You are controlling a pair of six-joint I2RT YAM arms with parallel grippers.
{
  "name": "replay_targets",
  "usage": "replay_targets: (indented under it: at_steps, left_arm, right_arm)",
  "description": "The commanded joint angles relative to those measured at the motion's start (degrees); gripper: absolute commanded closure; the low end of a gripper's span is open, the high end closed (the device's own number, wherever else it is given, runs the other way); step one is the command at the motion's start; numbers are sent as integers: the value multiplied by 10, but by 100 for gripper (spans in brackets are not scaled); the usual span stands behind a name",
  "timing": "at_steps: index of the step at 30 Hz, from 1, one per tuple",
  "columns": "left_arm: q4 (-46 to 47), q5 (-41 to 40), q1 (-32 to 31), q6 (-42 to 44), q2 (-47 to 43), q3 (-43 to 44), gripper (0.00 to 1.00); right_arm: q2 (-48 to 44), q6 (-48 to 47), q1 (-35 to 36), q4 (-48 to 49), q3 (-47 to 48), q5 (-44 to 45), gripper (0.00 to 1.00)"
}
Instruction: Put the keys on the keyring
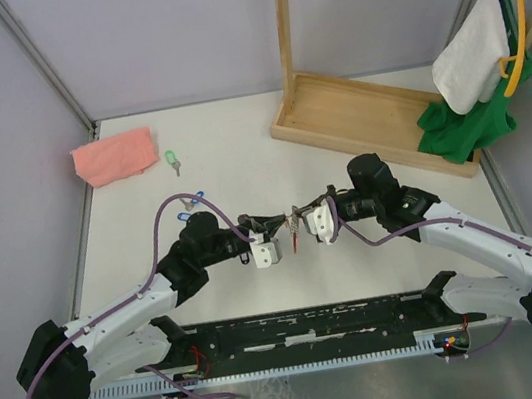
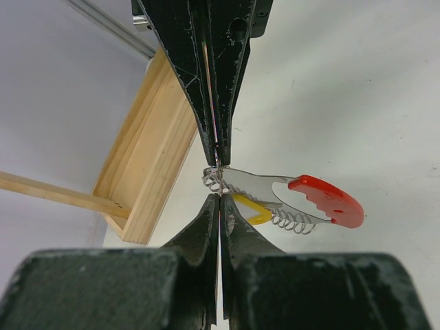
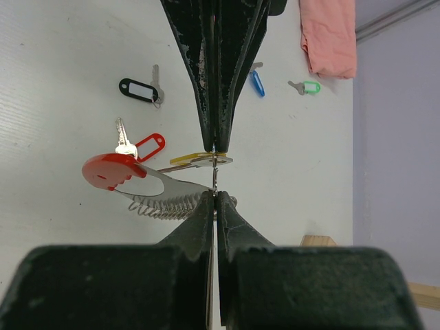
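Nearest the left wrist camera, the left gripper (image 2: 218,180) had its black fingers pressed together on the small silver key with the yellow oblong tag. The keyring was a red plastic crescent joined to a silver wire loop, and it was held up at mid-frame above the white table (image 3: 62,41). Opposite it, the right gripper (image 3: 215,180) was likewise clamped tight, apparently on the silver coiled-wire end of the keyring, and the key's head sat right at the end of the coil. Neither wrist view showed whether that key had yet slipped onto the wire. Threading the first key looked to be in hand rather than finished. Five more keys lay loose on the table, none of them on the ring: a black-tagged key (image 3: 137,88) at the upper left of the right wrist view, a red-tagged key (image 3: 149,146) just beyond the crescent, and two blue-tagged keys (image 3: 256,83) and a green-tagged key (image 3: 311,87) near the top, beside a pink folded cloth (image 3: 328,34). Most of the task therefore seemed left to do.
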Motion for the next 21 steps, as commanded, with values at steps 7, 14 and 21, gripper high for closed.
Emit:
replay_targets:
  at_steps: [7,14,21]
  left_arm:
    - [23,10,-5,20,-1,20,97]
    - [22,12,-6,18,-1,22,97]
    - [23,13,-9,18,1,24,97]
  right_arm:
    - [-9,3,5,26,10,-11,99]
    - [-11,3,5,25,11,-11,99]
    - [-9,5,9,24,12,-11,99]
